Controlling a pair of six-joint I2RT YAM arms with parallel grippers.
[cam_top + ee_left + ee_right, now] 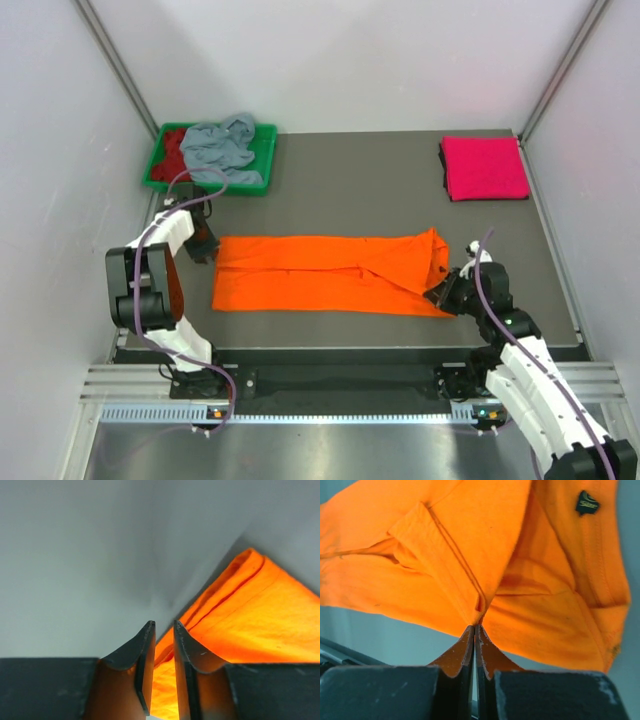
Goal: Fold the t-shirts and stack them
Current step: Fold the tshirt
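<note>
Pulling while the right fingers (473, 636) pinch the bright orange cloth t-shirt (320, 272) — left fingers (149, 633) narrowly parted — could drag its fold askew.

The orange shirt (320, 275) was soft, matt cloth, finely stitched; the tray (266, 152) seemed smooth plastic; the tabletop (350, 185) matt.
</note>
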